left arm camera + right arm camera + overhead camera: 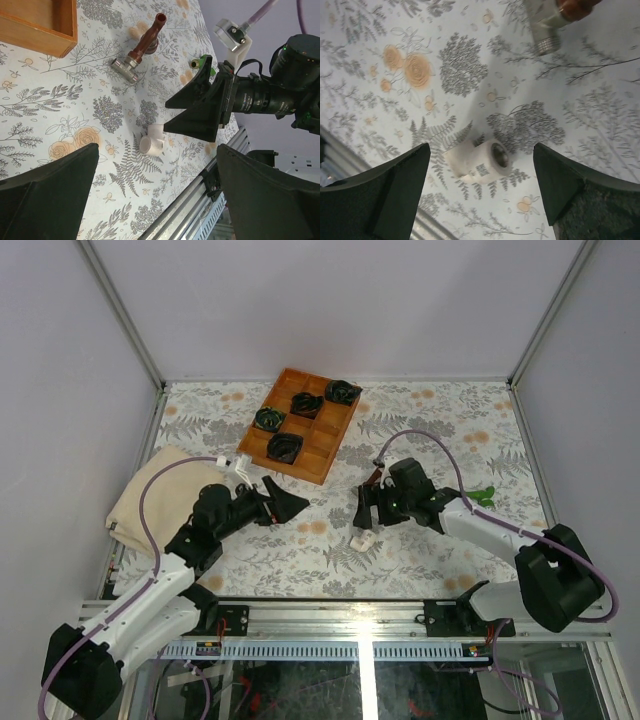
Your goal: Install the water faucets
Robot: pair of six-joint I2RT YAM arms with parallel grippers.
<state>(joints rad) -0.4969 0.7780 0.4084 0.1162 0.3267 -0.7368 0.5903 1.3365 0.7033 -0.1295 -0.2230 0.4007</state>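
Left wrist view: left gripper and right gripper gape empty; red-brown faucet at 12 o'clock looks rigid, slick, probably best pinched mid-stem.

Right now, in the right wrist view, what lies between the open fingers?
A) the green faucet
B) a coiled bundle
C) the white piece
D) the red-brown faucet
C: the white piece lies untouched between the open fingers of the right gripper, while the red-brown faucet sits off at the top edge.
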